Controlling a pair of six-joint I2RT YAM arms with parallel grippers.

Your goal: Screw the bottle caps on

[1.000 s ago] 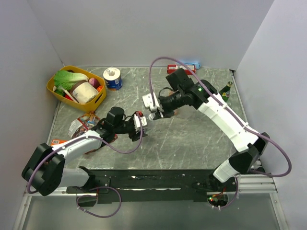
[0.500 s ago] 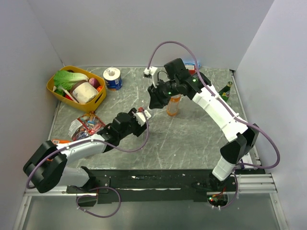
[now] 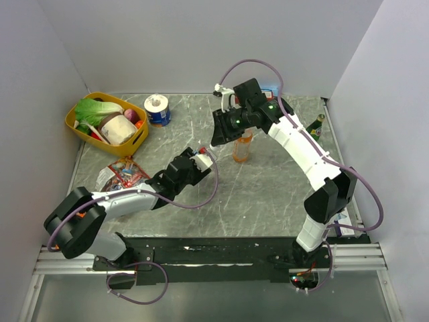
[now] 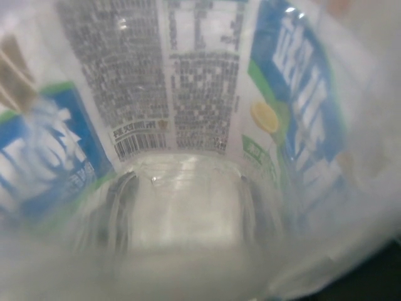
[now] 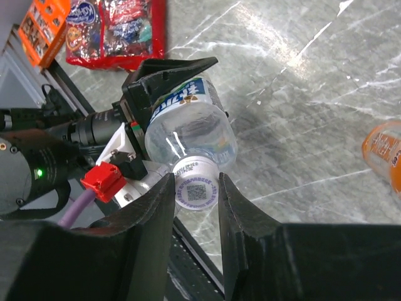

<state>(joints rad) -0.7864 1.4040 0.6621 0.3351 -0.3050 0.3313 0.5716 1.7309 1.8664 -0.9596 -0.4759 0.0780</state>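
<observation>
My left gripper [image 3: 200, 159] is shut on the short clear water bottle [image 5: 191, 128], whose blue-white label fills the left wrist view [image 4: 188, 94]. It holds the bottle tilted above the table. A white cap [image 5: 196, 191] with a printed code sits on the bottle's neck. My right gripper [image 5: 196, 184] comes from above, and its two black fingers press on either side of that cap. In the top view my right gripper [image 3: 222, 136] hangs over the left one. The orange drink bottle [image 3: 242, 147] stands upright just to the right; it also shows in the right wrist view [image 5: 385, 150]. No other cap shows.
A yellow basket [image 3: 76, 126] of groceries sits at the back left, with a blue-and-white can [image 3: 157, 109] beside it. A snack bag [image 3: 120, 176] and an orange box [image 3: 79, 199] lie at the left. A green glass bottle [image 3: 315, 127] stands at the right wall.
My right arm swung back, uncovering the orange bottle. My left gripper moved forward with the water bottle.
</observation>
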